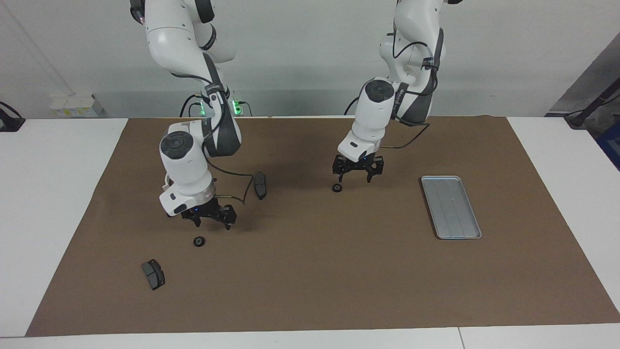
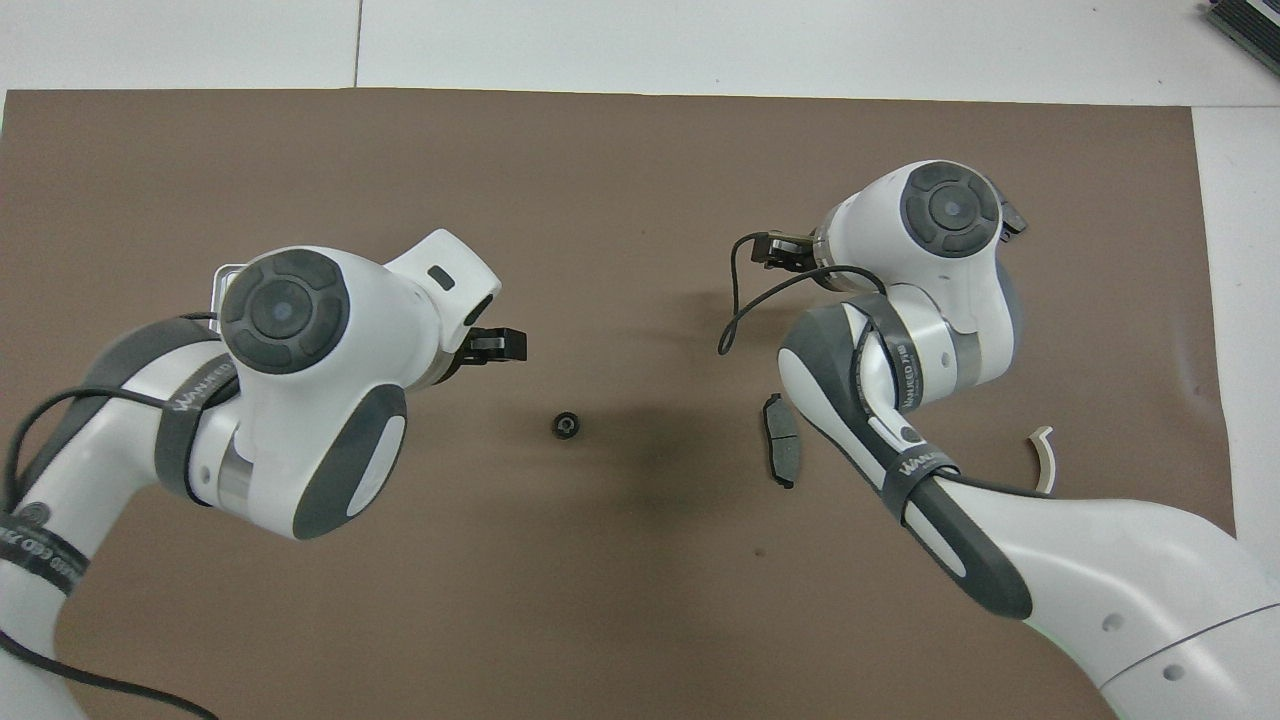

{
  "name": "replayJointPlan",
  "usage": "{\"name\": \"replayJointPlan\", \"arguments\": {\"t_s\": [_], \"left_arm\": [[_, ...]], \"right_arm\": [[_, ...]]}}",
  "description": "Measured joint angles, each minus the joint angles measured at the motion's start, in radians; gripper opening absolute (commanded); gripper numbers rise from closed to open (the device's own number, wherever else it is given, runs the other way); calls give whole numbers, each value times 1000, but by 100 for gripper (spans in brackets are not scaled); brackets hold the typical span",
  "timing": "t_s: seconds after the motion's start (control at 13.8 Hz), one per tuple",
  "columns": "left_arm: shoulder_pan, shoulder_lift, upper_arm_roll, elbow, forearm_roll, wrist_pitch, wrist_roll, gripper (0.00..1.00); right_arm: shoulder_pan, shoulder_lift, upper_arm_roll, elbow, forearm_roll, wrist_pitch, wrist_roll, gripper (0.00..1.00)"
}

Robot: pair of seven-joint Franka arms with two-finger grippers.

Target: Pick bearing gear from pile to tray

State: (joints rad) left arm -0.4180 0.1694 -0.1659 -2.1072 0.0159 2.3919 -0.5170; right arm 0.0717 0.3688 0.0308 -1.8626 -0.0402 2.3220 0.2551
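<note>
— Brown matting is spread over the worktop (image 1: 58, 203); where is the small black round gear (image 1: 337, 188) placed?

— Just below the left gripper (image 1: 357, 166), fingers spread and empty, with the ribbed silver-grey tray (image 1: 451, 207) well apart.

— And the right gripper (image 1: 209, 216)?

— Open, empty, over another small black gear (image 1: 198, 241).

wall (image 1: 300, 58): plain pale grey-white, runs along the robots' edge of the table, no windows in view
table (image 1: 53, 194): white top, seams between panels visible near the edge farthest from the robots
mat (image 1: 315, 281): brown sheet covering most of the tabletop, white margins bare at both ends
light: even, diffuse; soft shadows on the mat
wall box (image 1: 72, 105): small white trunking/outlet block at the wall foot, right arm's end
dark fixture (image 1: 588, 104): black slanted bar plus grey panel, left arm's end
corner item (image 2: 1245, 25): dark ribbed object, cut off by the edge
</note>
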Motion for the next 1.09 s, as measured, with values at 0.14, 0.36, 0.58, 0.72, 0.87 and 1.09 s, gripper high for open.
{"name": "replayJointPlan", "arguments": {"t_s": [0.14, 0.36, 0.58, 0.72, 0.87, 1.09], "left_arm": [[-14, 43, 0, 0, 0, 33, -7, 100], [-27, 65, 1, 0, 0, 50, -7, 100], [-38, 84, 1, -1, 0, 83, -7, 95], [-44, 90, 2, -1, 0, 84, -7, 86], [-51, 91, 1, -7, 0, 84, -7, 73], [-59, 91, 1, -23, 0, 83, -7, 56]], "right_arm": [[-29, -4, 0, -22, 0, 47, -39, 92], [-29, 17, 3, -35, 0, 106, -47, 84], [-31, 41, 3, -32, -1, 138, -52, 77], [-41, 56, 2, -19, -2, 157, -65, 72], [-49, 71, 1, -2, -4, 170, -71, 68], [-51, 88, 3, 11, -4, 181, -71, 58]]}}
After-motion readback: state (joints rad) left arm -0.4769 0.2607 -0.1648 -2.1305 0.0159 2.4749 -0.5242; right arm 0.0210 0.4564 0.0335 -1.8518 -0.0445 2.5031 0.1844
